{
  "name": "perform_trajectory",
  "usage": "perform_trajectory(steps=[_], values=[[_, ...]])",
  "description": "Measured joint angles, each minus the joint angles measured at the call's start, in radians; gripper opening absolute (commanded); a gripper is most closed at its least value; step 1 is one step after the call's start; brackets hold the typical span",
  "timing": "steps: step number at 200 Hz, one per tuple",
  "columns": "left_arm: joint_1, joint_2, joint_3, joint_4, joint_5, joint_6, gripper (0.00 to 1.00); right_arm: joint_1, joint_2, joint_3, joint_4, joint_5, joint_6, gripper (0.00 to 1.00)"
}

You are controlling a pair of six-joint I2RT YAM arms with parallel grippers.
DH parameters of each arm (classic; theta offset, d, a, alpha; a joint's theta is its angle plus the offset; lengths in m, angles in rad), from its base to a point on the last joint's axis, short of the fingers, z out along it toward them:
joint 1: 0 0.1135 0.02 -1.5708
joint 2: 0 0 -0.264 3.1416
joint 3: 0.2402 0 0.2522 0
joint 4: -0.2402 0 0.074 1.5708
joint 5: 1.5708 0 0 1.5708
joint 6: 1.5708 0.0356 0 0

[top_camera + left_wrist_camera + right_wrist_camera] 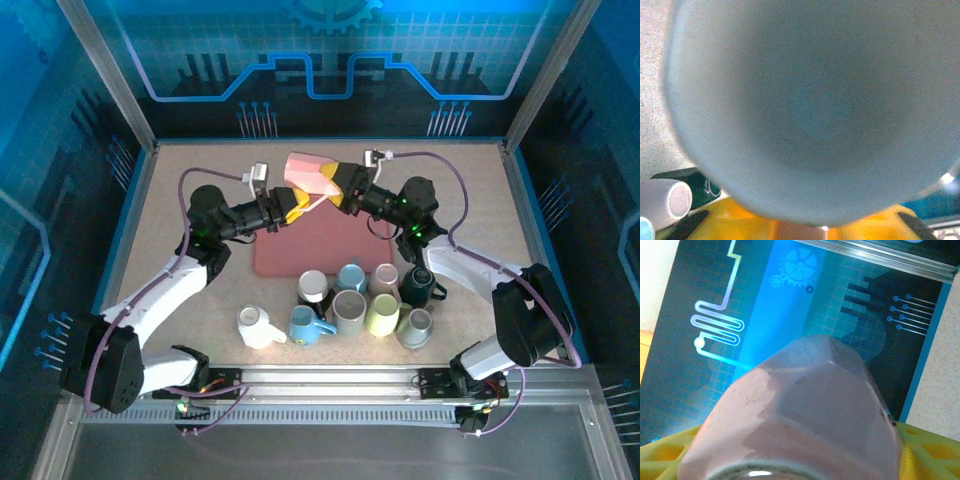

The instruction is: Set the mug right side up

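Right now my right gripper (327, 183) is clamped on the pink mug (303, 170), with my yellow fingers (931, 450) pressed against either side of its body. The mug is off the table (175, 205), tilted in the air over the far edge of the red mat (310, 250). My left gripper (291, 207) sits just beside it from the other side, so close that its wrist camera gets a grey blur of the mug's round end, and those jaws are closing on the mug's handle. Nearer my bases stands a cluster of other mugs (350, 305), with a white mug (258, 326) standing beside it.
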Motion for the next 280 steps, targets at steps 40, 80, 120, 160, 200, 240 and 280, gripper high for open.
perform_trajectory(steps=[40,80,120,160,200,240,280], values=[[0.004,-0.055,0.037,-0.165,-0.003,0.106,0.00,0.000,-0.009,-0.005,0.005,-0.027,-0.002,0.89],[0.009,-0.109,0.125,-0.394,-0.032,0.260,0.00,-0.029,-0.106,0.001,-0.163,-0.024,-0.126,1.00],[-0.007,-0.127,0.313,-0.815,-0.224,0.571,0.00,-0.074,-0.220,0.093,-0.538,0.014,-0.379,1.00],[-0.045,-0.031,0.510,-1.143,-0.503,0.820,0.00,-0.018,-0.293,0.294,-1.061,0.310,-0.799,1.00],[-0.053,0.162,0.533,-1.284,-0.703,0.929,0.00,0.088,-0.365,0.309,-1.316,0.550,-1.096,1.00],[-0.053,0.287,0.530,-1.319,-0.832,0.983,0.00,0.118,-0.398,0.222,-1.349,0.632,-1.225,1.00],[-0.049,0.376,0.530,-1.302,-0.909,1.005,0.00,0.137,-0.409,0.201,-1.381,0.653,-1.239,1.00]])
